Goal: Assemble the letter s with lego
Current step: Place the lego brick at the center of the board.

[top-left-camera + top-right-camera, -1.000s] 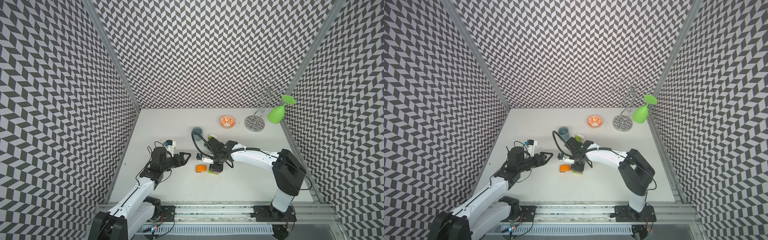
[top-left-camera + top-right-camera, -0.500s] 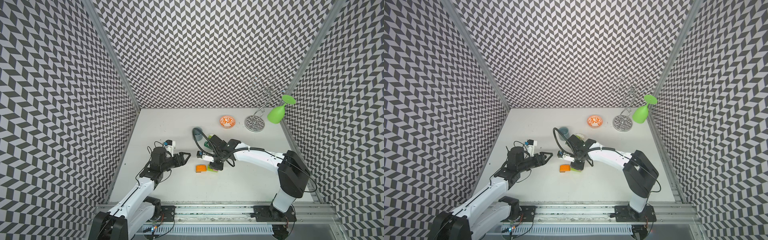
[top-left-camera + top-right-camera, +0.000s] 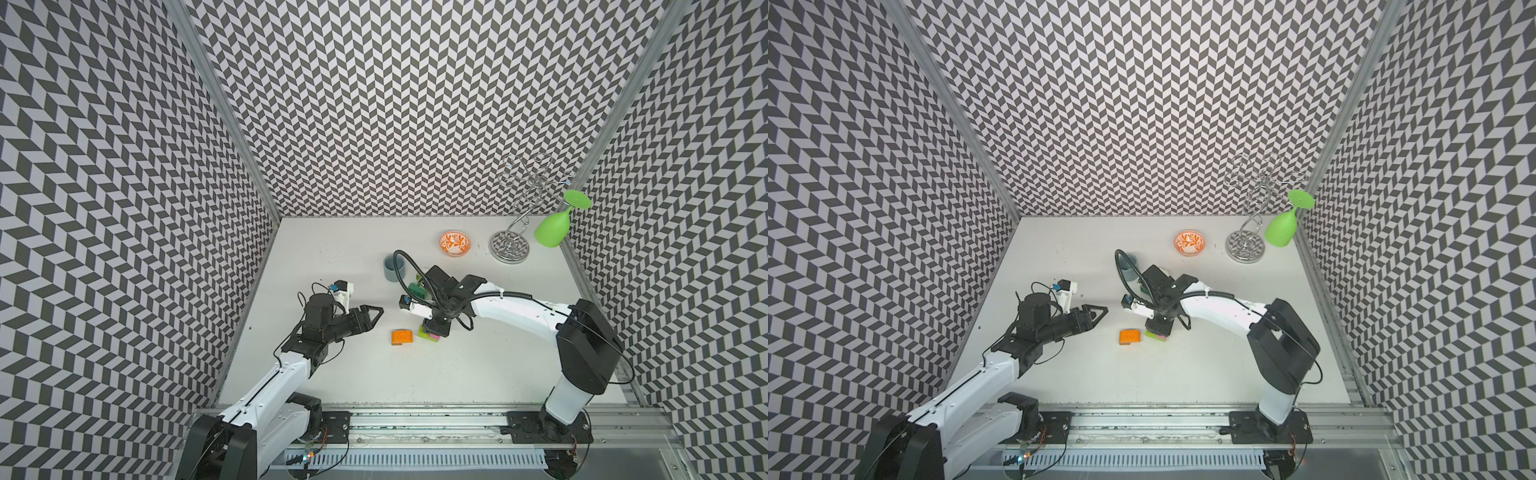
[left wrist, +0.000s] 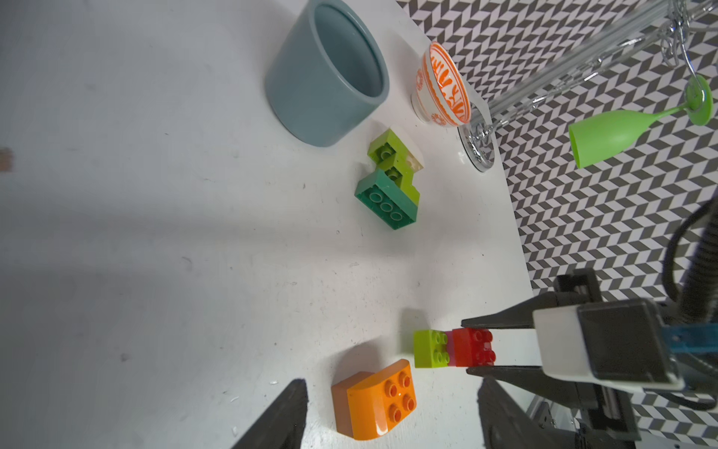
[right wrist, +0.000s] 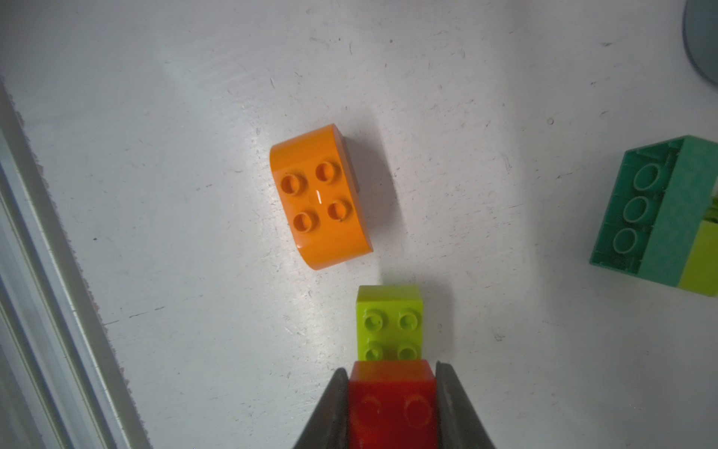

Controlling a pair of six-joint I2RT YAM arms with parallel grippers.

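Observation:
The lego lies in three groups on the white table. An orange brick on a brown one lies loose. Beside it stands a stack of lime green, pink and red bricks. My right gripper points down, shut on the red brick. A dark green, lime and white cluster lies near the cup. My left gripper stands open just left of the orange brick, holding nothing.
A grey-blue cup stands behind the bricks. At the back right are an orange patterned bowl, a chrome wire rack and a green goblet hanging from it. The right arm's cable loops over the cup.
My right gripper has closed on the red brick of the stack and its arm has shifted a little. The left gripper has barely moved, its fingers slightly narrower.

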